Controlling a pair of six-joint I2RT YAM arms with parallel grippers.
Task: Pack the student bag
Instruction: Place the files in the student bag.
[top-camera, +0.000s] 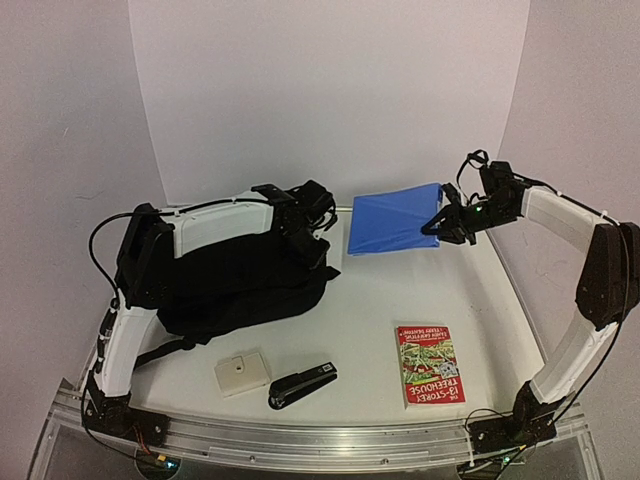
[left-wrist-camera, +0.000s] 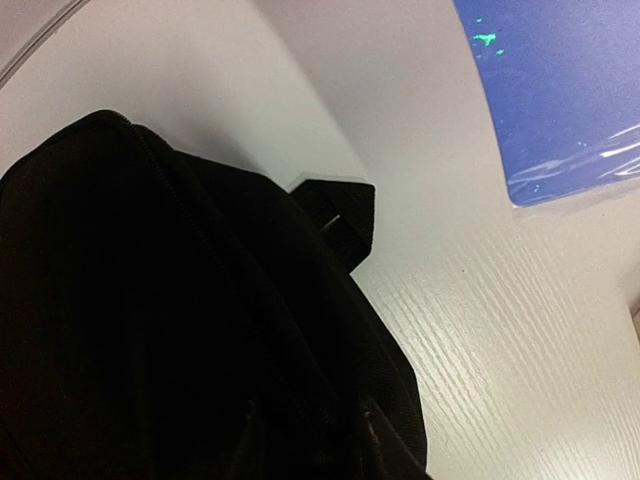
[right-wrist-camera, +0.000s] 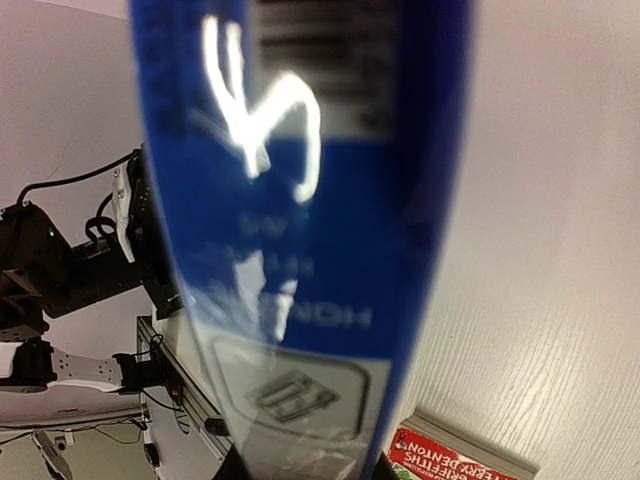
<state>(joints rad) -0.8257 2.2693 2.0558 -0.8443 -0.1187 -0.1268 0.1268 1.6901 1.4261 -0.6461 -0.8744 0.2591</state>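
Black student bag (top-camera: 240, 280) lies flat on the left half of the table (top-camera: 400, 300), under the left arm. Its straps trail toward the near left edge.

At the bag's far right corner is the left tool (top-camera: 318, 232), on the fabric or just above it; can't tell which. Its fingers are lost against the black. The wrist view gives only bag, a strap tab (left-wrist-camera: 340, 215) sticking out, bare table and the blue packet's corner. So I can't tell whether it's wide, narrow or gripping anything.

Opposite, the right tool (top-camera: 440, 225) is clamped narrow on the right-hand corner of a blue packet (top-camera: 392, 222) with shiny plastic wrap and a barcode on it. The packet is over the far middle of the table, tilted, held end higher. Can't tell whether its low left edge touches the table. From above it sits just beside the bag's far right corner, with a small gap between them.

Near edge, left to right:
- small beige box (top-camera: 241, 372)
- black stapler (top-camera: 302, 385), just beside the box
- red paperback (top-camera: 425, 363), well apart to the right, lying flat, cover up

All three lie apart from the bag and both tools.
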